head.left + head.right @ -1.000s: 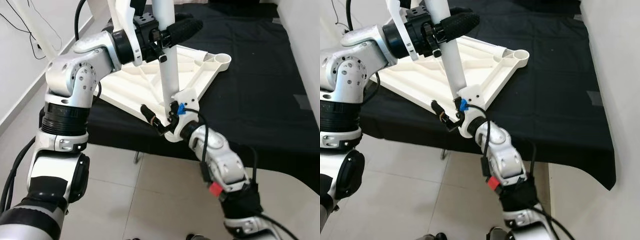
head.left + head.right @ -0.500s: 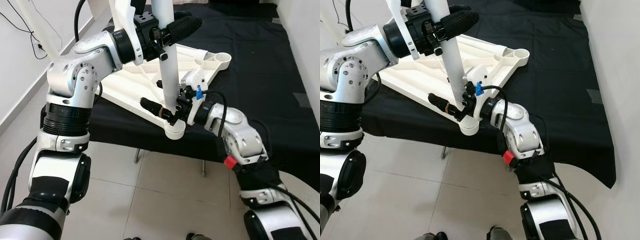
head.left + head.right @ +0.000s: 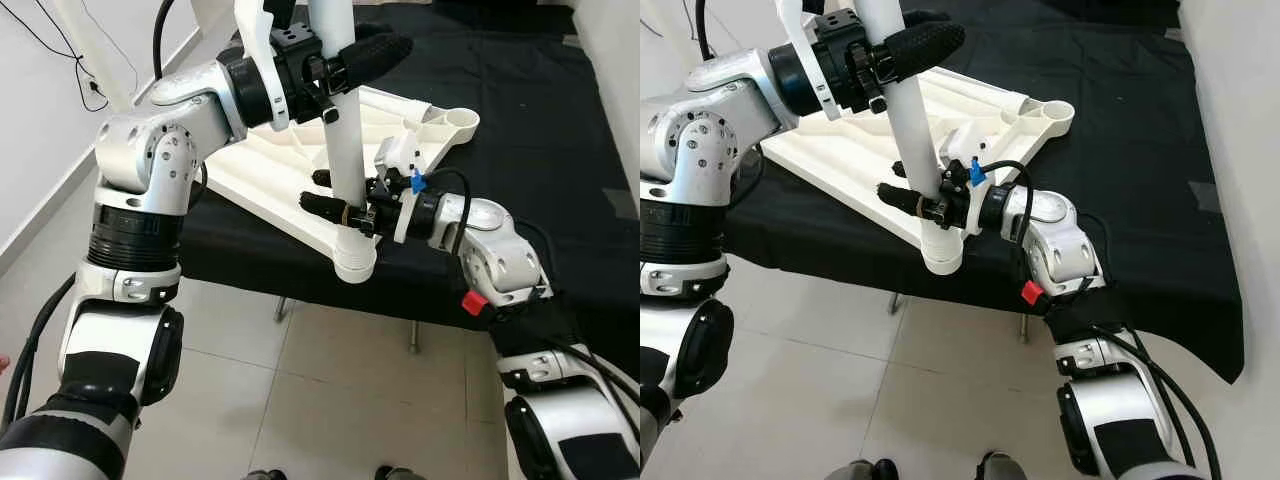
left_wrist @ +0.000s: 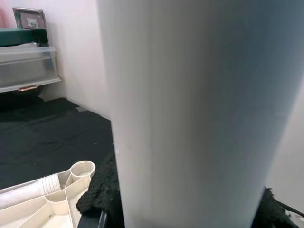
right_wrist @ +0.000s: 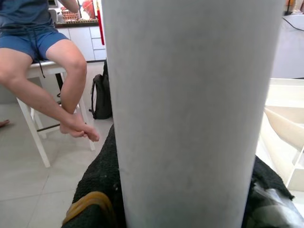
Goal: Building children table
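The white table leg (image 3: pixel 343 170) stood upright in the near corner socket (image 3: pixel 355 262) of the upturned white tabletop (image 3: pixel 262 160), which lay on the black-covered surface (image 3: pixel 540 120) with that corner jutting over the tiled floor (image 3: pixel 300 400). From the head I saw the leg and both arms. My wrist cameras saw the leg so close that it was a broad white column, but each showed something the head views lacked: the left wrist caught a far corner socket (image 4: pixel 81 169) of the tabletop and a clear storage box (image 4: pixel 26 66) against the wall, and the right wrist caught a seated person's legs (image 5: pixel 57 71) on a white stool (image 5: pixel 38 114) beside a black backpack (image 5: pixel 101 97).

My left gripper (image 3: pixel 335 62) was clamped around the leg high up. My right gripper (image 3: pixel 340 205) was closed around it low, just above the socket. A second before, that right gripper had sat slightly lower at the leg, beside the corner; it had since risen a little and turned, while the left had kept its grip.
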Motion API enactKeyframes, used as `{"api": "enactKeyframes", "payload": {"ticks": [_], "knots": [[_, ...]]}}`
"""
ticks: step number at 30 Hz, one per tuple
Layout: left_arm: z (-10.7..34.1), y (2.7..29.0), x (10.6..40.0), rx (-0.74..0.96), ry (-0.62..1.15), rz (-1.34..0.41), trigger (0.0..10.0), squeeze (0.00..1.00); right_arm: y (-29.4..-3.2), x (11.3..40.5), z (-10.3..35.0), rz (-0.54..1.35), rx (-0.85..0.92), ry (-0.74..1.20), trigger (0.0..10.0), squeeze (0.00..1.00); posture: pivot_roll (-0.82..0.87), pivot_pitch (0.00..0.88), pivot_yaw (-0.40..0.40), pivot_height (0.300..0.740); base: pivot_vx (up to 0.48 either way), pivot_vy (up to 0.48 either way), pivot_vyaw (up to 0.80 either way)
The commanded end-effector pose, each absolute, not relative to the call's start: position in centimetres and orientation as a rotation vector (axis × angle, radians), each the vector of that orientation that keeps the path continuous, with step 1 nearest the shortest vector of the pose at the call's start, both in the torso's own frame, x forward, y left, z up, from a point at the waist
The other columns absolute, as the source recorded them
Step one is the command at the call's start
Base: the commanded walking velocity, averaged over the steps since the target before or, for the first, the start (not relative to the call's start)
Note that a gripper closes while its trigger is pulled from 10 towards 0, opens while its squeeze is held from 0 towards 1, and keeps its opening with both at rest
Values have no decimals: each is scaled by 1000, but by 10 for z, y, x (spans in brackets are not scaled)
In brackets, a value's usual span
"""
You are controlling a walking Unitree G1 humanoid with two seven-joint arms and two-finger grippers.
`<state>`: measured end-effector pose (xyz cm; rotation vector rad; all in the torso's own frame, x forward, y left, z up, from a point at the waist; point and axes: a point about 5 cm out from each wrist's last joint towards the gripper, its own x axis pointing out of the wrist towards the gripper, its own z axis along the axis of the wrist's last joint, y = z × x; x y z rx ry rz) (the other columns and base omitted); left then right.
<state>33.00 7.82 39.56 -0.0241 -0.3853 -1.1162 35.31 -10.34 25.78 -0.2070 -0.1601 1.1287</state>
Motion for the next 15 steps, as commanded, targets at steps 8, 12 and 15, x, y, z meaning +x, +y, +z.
{"api": "enactKeyframes", "payload": {"ticks": [8, 12, 15], "knots": [[387, 80, 339, 19, -348, -1065, 10000, 1000, -90, 352, 250, 1163, -197, -175, 0, 0, 9, 215, 86, 740, 0, 0, 0], [394, 90, 340, -18, -393, -1003, 10000, 1000, -91, 352, 241, 1079, -120, -178, 0, 0, 12, 223, 88, 740, 0, 0, 0], [395, 95, 340, -32, -408, -980, 10000, 1000, -91, 352, 237, 1044, -84, -176, 0, 0, 13, 221, 91, 740, 0, 0, 0]]}}
